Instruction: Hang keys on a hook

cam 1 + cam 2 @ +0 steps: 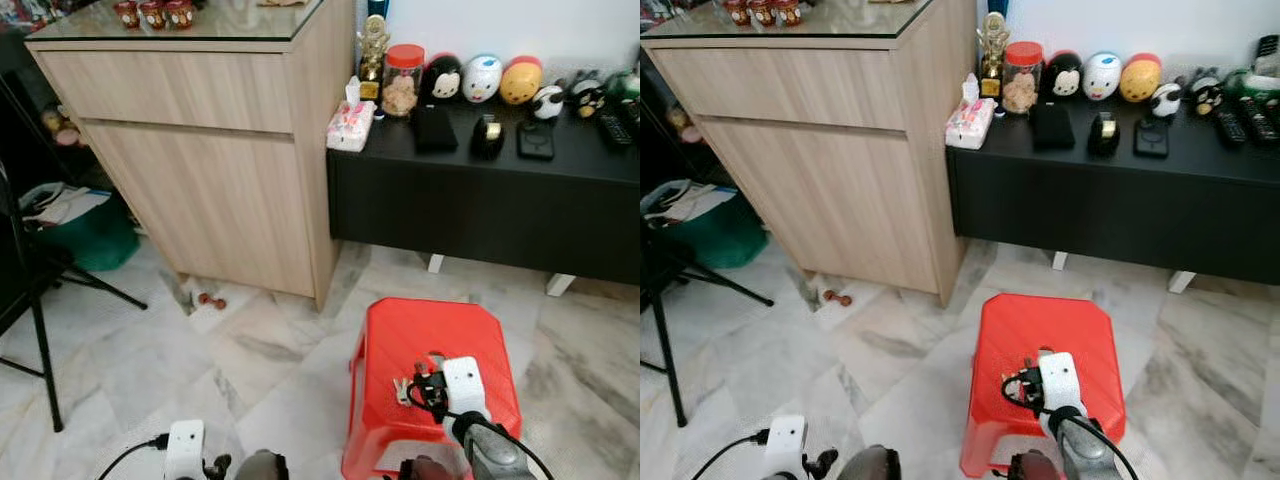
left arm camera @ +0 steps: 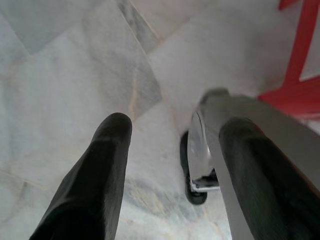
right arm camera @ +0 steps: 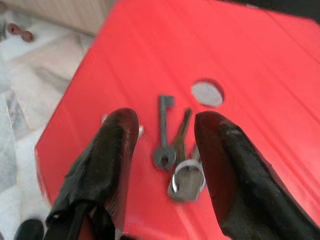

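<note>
At the far left a black tripod stand (image 1: 35, 320) rests on the marble floor (image 1: 250, 360), with a green basket (image 1: 85, 235) behind it. Beside them stands a light wood cabinet (image 1: 200, 150) with a glass top carrying small red jars (image 1: 153, 13). A small reddish object (image 1: 208, 299) lies on the floor at the cabinet's foot.

The left gripper (image 2: 167, 170) hangs low over the floor near the bottom edge of the head views, its two black fingers (image 2: 95, 180) spread apart with nothing between them; the wrist view shows marble tiles beneath it and a corner of red plastic to one side.

To the right of the cabinet runs a long black tabletop (image 1: 480, 160) holding a tissue packet (image 1: 350, 125), a gold figurine (image 1: 372, 50), a red-lidded jar (image 1: 402, 80), round character toys (image 1: 482, 77) and remote controls (image 1: 613, 125).

In front of it, a red plastic stool (image 1: 430, 360) stands on the floor. The keys (image 3: 175, 150) lie flat on the stool's seat, just beside the round hole (image 3: 207, 93) in its middle. The right gripper (image 3: 165, 145) hovers right above them, fingers (image 3: 107, 150) apart, one on either side of the bunch; whether either finger touches the keys cannot be told.
</note>
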`<state>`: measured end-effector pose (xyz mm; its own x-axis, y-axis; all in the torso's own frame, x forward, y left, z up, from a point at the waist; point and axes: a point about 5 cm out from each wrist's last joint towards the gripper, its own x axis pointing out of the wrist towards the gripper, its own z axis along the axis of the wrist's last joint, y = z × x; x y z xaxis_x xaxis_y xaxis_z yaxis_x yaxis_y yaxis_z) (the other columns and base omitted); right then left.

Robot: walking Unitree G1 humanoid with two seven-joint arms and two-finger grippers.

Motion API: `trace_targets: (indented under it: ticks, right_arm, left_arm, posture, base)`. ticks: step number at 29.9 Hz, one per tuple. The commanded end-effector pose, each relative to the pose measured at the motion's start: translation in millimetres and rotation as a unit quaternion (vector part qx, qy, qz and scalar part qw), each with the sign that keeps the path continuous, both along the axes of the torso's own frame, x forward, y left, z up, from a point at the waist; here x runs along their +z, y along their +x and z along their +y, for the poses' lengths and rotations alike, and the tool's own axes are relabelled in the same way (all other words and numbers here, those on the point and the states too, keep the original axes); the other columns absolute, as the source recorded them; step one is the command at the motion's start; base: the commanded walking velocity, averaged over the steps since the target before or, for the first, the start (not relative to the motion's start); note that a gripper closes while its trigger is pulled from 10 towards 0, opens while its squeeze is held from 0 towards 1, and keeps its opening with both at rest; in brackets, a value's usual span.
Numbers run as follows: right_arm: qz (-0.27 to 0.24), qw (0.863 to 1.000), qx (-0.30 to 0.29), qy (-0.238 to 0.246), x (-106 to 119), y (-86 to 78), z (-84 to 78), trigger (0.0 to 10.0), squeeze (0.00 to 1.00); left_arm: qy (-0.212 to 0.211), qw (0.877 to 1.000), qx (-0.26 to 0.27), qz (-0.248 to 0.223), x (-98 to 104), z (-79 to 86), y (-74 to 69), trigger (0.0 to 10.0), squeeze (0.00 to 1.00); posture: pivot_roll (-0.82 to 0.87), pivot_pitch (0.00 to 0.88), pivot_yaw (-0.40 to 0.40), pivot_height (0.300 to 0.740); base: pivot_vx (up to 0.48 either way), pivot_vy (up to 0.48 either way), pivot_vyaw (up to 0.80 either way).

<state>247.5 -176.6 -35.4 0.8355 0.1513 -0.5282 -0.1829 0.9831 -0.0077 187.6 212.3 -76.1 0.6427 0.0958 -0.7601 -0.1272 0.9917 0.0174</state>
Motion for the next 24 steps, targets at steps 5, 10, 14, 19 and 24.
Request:
trace_targets:
  ticks: [5, 10, 14, 19, 24]
  right_arm:
    - [0.037, 0.999, 0.02, 0.016, -4, 0.9, 9.9, 10.0, 0.0]
    - [0.042, 0.999, 0.027, 0.016, -3, 3.8, 11.1, 10.0, 0.0]
    - [0.042, 0.999, 0.033, 0.01, 0, 7.8, 12.4, 10.0, 0.0]
    - [0.039, 0.998, 0.04, 0.011, 1, 9.5, 14.1, 10.0, 0.0]
    - [0.034, 0.998, 0.047, 0.018, 1, 7.4, 14.4, 10.0, 0.0]
  left_arm:
    - [0.008, 1.0, -0.004, 0.018, -4, 4.2, -9.0, 10.0, 0.0]
    - [0.008, 1.0, -0.005, 0.019, -5, 3.9, -12.0, 10.0, 0.0]
    - [0.007, 1.0, -0.004, 0.019, -6, 3.5, -14.5, 10.0, 0.0]
    - [0.007, 1.0, -0.005, 0.018, -6, 2.8, -14.6, 10.0, 0.0]
    - [0.007, 1.0, -0.005, 0.014, -7, 3.8, -18.5, 10.0, 0.0]
  posture:
    - [0.01, 0.094, 0.048, 0.638]
    - [0.02, 0.106, 0.046, 0.638]
    - [0.03, 0.119, 0.042, 0.638]
    - [0.03, 0.136, 0.038, 0.638]
    - [0.05, 0.17, 0.027, 0.638]
  base:
    - [0.0, 0.0, 0.0]
    - [0.0, 0.0, 0.0]
    - [0.0, 0.0, 0.0]
    - [0.0, 0.0, 0.0]
    - [0.0, 0.0, 0.0]
